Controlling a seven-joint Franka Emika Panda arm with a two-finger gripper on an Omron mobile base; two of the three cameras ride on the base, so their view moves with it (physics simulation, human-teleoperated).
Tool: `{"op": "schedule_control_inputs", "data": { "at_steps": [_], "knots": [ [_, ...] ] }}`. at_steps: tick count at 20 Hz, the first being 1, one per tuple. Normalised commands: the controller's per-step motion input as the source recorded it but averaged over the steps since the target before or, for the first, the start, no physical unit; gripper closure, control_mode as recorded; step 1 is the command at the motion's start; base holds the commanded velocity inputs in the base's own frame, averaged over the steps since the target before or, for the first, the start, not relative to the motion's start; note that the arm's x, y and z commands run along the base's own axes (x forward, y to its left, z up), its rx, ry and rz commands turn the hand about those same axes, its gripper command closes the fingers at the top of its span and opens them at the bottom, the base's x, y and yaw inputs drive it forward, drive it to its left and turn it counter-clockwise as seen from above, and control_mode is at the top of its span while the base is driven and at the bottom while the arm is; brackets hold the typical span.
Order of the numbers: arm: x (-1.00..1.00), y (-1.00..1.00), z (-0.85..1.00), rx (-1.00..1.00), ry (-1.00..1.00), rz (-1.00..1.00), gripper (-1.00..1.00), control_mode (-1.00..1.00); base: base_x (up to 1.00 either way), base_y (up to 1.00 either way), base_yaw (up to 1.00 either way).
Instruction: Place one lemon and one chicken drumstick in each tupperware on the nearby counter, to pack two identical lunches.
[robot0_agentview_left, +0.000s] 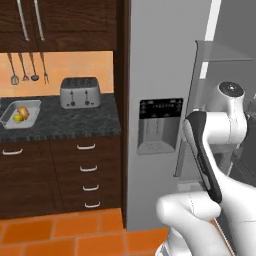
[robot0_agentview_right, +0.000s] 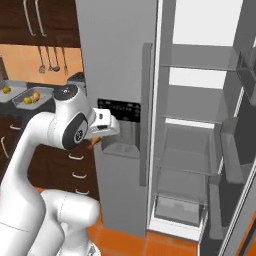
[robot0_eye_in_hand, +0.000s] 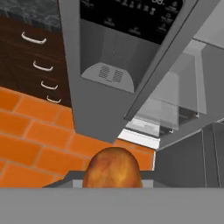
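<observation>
I have a chicken drumstick (robot0_eye_in_hand: 112, 168) sitting right at the bottom of the hand view, its browned bulbous end bulging up where the gripper's tips are, so I judge the claw is pinching it, with the grey fingertips showing on either side of the meat. From the right base view the hand sits tucked in front of the fridge's dispenser panel (robot0_agentview_right: 119, 111), beside the open fridge compartment (robot0_agentview_right: 192, 150) with its bare glass shelves. Off to the left on the counter (robot0_agentview_left: 75, 122), one tupperware (robot0_agentview_left: 31, 104) already holds a lemon (robot0_agentview_left: 18, 118) and a drumstick-coloured piece touching it; in the right base view a second tupperware (robot0_agentview_right: 11, 95) at the far left edge shows one lemon (robot0_agentview_right: 6, 90). So I reckon this drumstick belongs in that second, lemon-only container. To do it well I'd drive the base left along the drawers (robot0_agentview_left: 88, 167), keep the grip firm while turning, carry the load above the counter edge and clear of the toaster (robot0_agentview_left: 80, 92), and release low inside the rim so it doesn't roll out. The dispenser panel carries small pale markings, too blurred for me to read; I see no brand.
</observation>
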Motion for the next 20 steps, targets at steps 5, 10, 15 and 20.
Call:
{"op": "schedule_control_inputs", "data": {
  "at_steps": [5, 10, 15, 20],
  "knots": [
    [0.0, 0.0, 0.0, 0.0, 0.0, 0.0, 1.0, 1.0, -0.12, 1.0, 0.07],
    [0.0, 0.0, 0.0, 0.0, 0.0, 0.0, 1.0, 1.0, -0.01, 1.0, 0.24],
    [0.0, 0.0, 0.0, 0.0, 0.0, 0.0, 1.0, 1.0, 0.11, 1.0, 0.24],
    [0.0, 0.0, 0.0, 0.0, 0.0, 0.0, 1.0, 1.0, 0.87, 1.0, 0.0]
  ]
}}
